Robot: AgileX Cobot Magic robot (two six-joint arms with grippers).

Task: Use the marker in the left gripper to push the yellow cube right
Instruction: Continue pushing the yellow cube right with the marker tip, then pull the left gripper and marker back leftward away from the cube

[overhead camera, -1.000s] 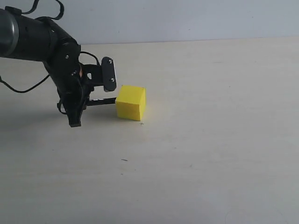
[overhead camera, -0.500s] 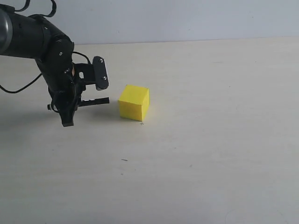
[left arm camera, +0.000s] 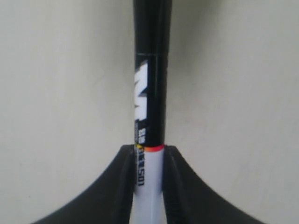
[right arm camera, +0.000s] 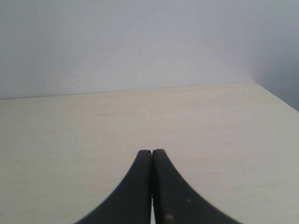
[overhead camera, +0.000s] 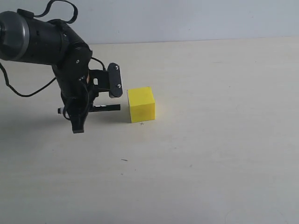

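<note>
In the exterior view the yellow cube rests on the pale table, left of centre. My left gripper points down at the cube's left and is shut on the marker. The marker lies level, its black end aimed at the cube's left face and stopping a small gap short of it. The left wrist view shows the marker clamped between the black fingers of the left gripper, white barrel inside, black part sticking out; the cube is out of that view. My right gripper is shut on nothing.
The pale wooden table stretches right of and in front of the cube, with a light wall behind its far edge. The right wrist view shows bare table and its right edge against the wall.
The left gripper drew back left from the cube, then came right again with the marker. The cube now sits a little further right and has turned square to the camera.
</note>
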